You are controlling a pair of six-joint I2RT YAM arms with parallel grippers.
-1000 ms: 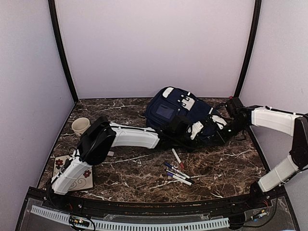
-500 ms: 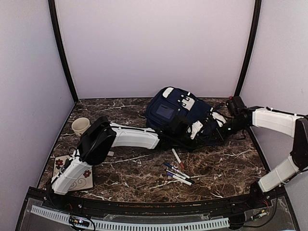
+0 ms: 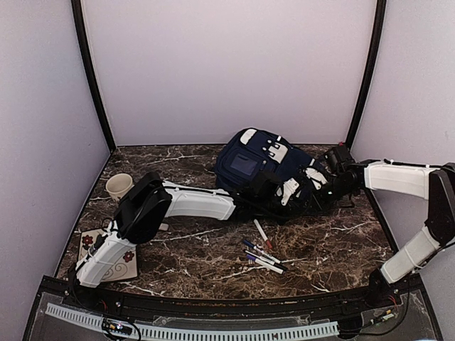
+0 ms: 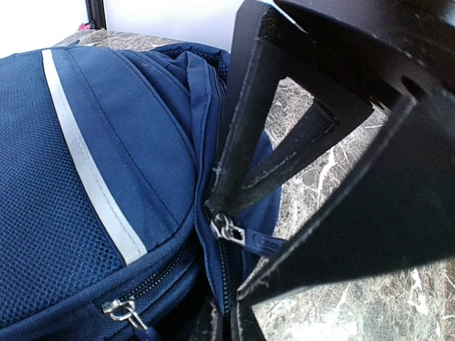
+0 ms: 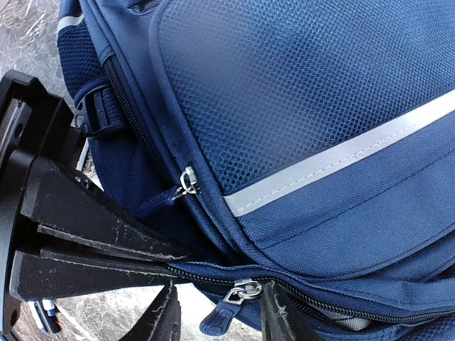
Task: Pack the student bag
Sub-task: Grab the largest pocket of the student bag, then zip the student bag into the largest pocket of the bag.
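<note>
Two arms meet at the navy-blue fabric student bag with pale stripes (image 3: 252, 165), which lies flat on the dark marbled bench (image 3: 178, 245), upper centre-right of the overhead frame.

Left gripper (image 4: 227, 323): jaws closed, pinching the bag's fabric beside a zip seam at the bottom of its wrist frame.

Right gripper (image 5: 220, 320): jaws parted, straddling a silver zip slider with a blue pull tab (image 5: 238, 295) at lower centre, not clamped on it.

Assessment: the bag is limp cloth and mesh. It will likely sag, fold and drag rather than lift as one piece. It looks bulky but not fragile. Best purchase is judged to be the pull tabs and the seam edges beside the zips, with one side pinned to keep the zip taut.

Not verifiable: the bag's interior, how far any zip is undone, and the bag's lower right end, which both wrists cover in the overhead frame. Loose pens (image 3: 264, 257) on the bench nearby are large enough to count.
</note>
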